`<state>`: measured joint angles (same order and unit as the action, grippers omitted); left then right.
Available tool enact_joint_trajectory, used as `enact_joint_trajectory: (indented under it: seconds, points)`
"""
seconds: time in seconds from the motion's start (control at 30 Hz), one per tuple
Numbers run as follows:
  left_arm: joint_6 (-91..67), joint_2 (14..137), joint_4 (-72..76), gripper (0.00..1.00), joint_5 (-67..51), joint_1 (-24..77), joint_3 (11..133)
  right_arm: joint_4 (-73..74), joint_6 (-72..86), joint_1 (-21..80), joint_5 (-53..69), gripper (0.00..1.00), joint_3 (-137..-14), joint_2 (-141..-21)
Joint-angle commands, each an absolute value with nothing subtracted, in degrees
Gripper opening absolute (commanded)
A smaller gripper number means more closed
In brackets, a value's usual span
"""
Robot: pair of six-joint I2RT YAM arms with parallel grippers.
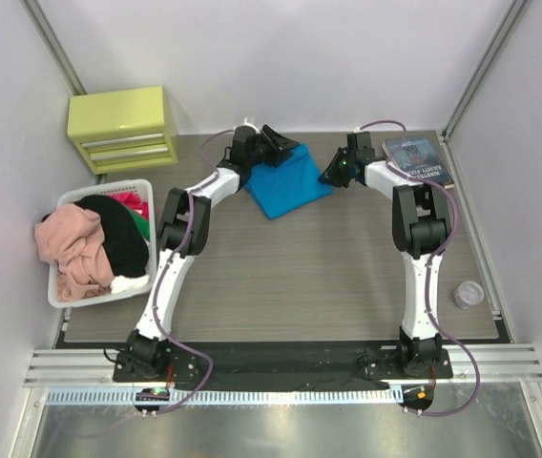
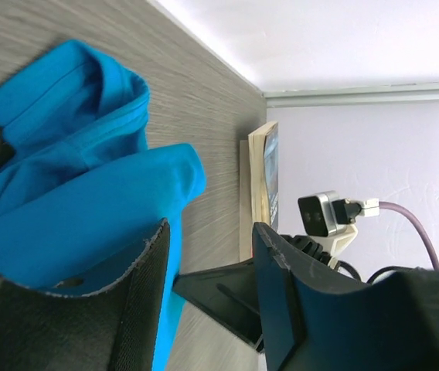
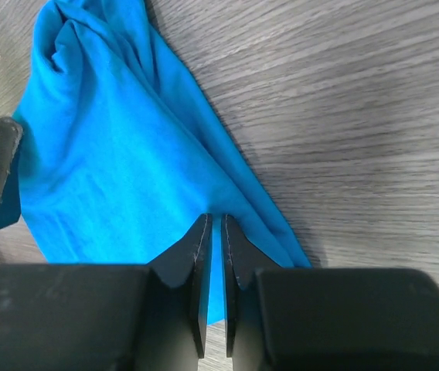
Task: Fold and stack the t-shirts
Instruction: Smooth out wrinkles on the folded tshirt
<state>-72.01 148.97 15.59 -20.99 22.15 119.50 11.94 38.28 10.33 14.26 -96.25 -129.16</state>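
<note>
The turquoise-blue t-shirt (image 1: 285,186) lies crumpled at the back middle of the table (image 1: 300,277). My right gripper (image 1: 333,172) is at its right edge. In the right wrist view that gripper (image 3: 213,220) is shut on a thin fold of the blue cloth (image 3: 111,170). My left gripper (image 1: 281,143) is over the shirt's far left corner. In the left wrist view its jaws (image 2: 210,232) stand apart, and the blue cloth (image 2: 73,178) reaches only to the left pad (image 2: 146,301). The other t-shirts, pink (image 1: 72,246), black, red and white, fill a basket.
The white basket (image 1: 61,202) sits at the table's left edge. A yellow drawer unit (image 1: 123,127) stands at the back left. A book (image 1: 417,160) lies at the back right, close behind the right arm. A small clear cup (image 1: 468,294) is near the right edge.
</note>
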Motion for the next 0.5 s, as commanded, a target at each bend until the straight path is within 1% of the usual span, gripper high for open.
enact_joint_trajectory:
  seconds: [0.0, 0.17, 0.27, 0.47]
  points:
    - [-72.4, 152.0, 17.9, 0.49, -19.2, 22.6, 125.2, 9.8, 37.8, 11.1, 12.4, 0.16, -94.3, -128.5]
    - [-70.2, 156.3, 14.3, 0.48, -15.0, 22.4, 130.9, 9.7, 36.9, 11.1, 10.6, 0.15, -89.7, -126.7]
    - [-69.4, 157.2, 12.7, 0.49, -12.9, 22.0, 131.9, 9.7, 36.7, 11.1, 9.9, 0.14, -87.5, -125.6]
    - [-67.7, 158.9, 11.5, 0.48, -12.4, 19.7, 133.4, 9.3, 36.3, 11.9, 9.6, 0.13, -82.4, -123.1]
